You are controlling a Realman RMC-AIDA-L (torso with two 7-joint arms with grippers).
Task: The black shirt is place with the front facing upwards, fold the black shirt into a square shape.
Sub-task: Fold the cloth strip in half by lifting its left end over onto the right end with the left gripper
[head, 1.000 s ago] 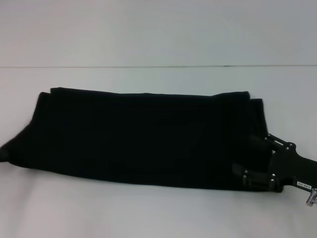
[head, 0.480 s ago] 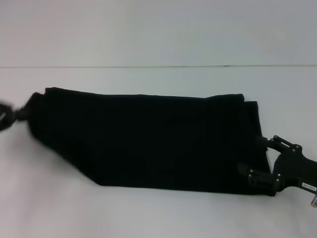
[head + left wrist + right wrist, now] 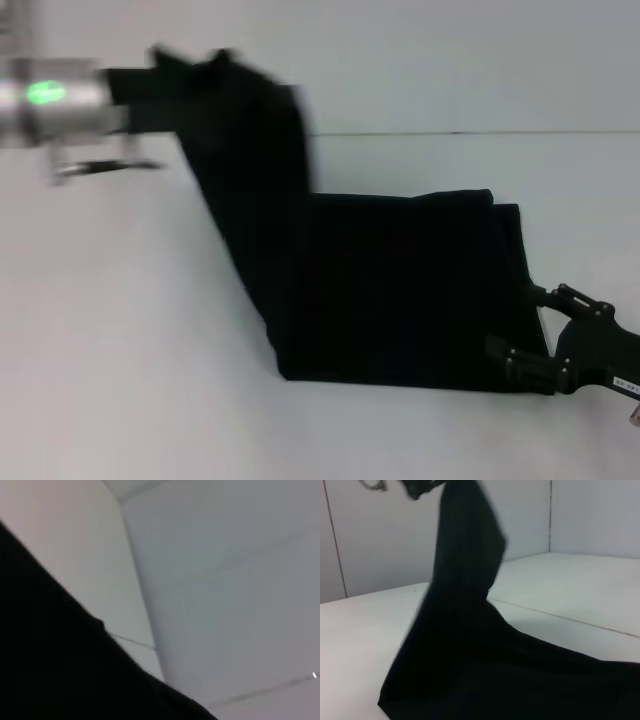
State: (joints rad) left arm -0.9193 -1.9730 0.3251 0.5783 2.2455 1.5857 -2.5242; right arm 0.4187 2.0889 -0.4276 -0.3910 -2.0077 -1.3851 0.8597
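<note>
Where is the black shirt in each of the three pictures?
Head view: the black shirt lies flat at centre-right on the white table, its left end lifted up toward the left gripper; the right gripper sits at its right edge.
Left wrist view: the shirt fills the lower-left corner.
Right wrist view: the shirt spreads across the bottom, one end rising to the top.
Shared landmark: the raised end of the shirt.
</note>
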